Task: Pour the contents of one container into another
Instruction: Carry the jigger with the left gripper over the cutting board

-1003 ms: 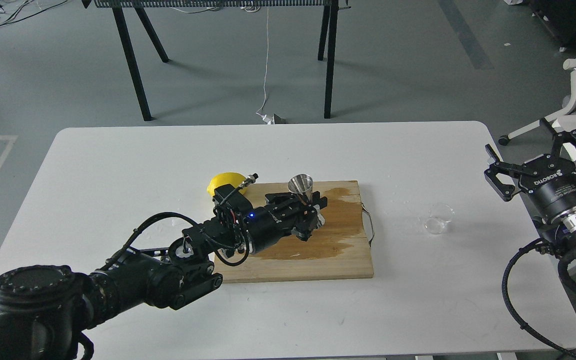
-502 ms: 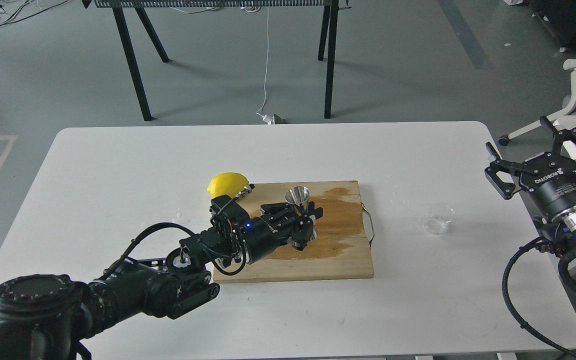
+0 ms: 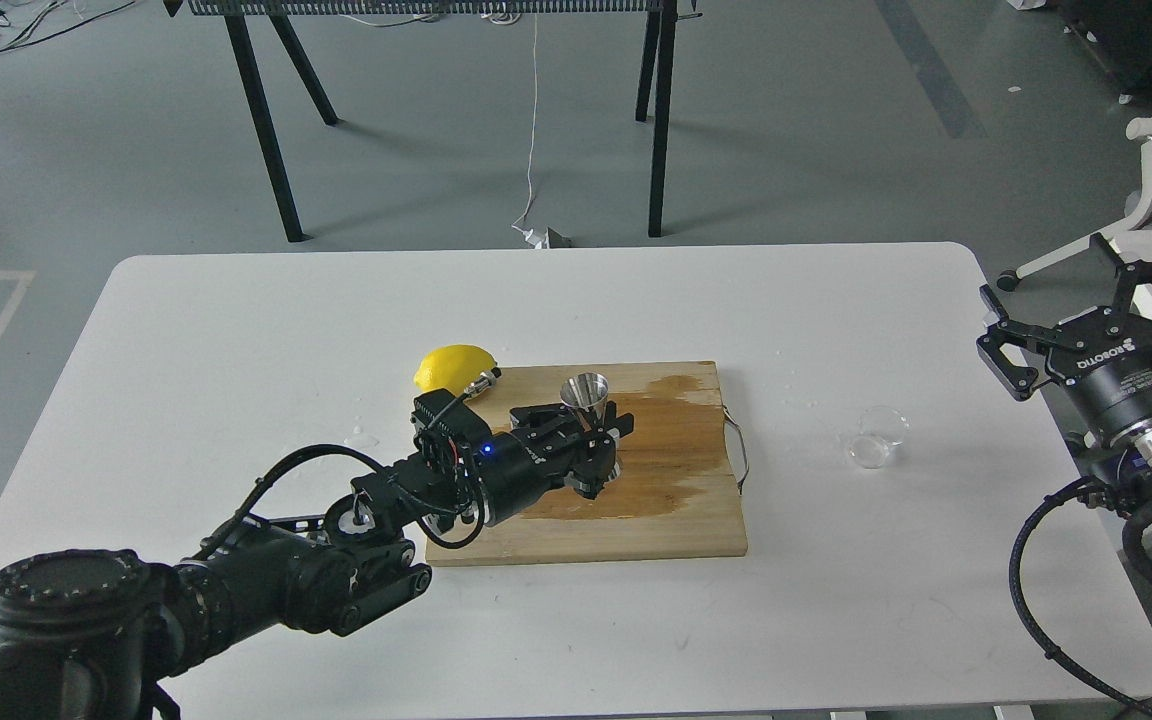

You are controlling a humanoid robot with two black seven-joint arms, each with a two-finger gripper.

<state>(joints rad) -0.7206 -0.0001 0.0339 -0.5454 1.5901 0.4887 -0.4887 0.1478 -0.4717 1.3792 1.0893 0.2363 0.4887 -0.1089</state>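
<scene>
The small transparent cup [image 3: 878, 437] stands upright on the white table, to the right of the wooden board. The shiny steel jigger [image 3: 585, 396] stands upright over the middle of the board, and my left gripper [image 3: 600, 437] is shut on its lower half, which the fingers hide. My right gripper [image 3: 1078, 303] hovers open and holding nothing at the table's right edge, to the right of the cup and beyond it, well apart from it.
The wooden cutting board [image 3: 676, 520] has a dark wet stain and a wire handle on its right side. A yellow lemon [image 3: 453, 366] lies at the board's far left corner, close behind my left wrist. Water drops speckle the table [image 3: 236, 350].
My left gripper has lowered the jigger a little over the board and moved it slightly leftward. My right gripper has drifted slightly to the right. The cup has stayed put.
</scene>
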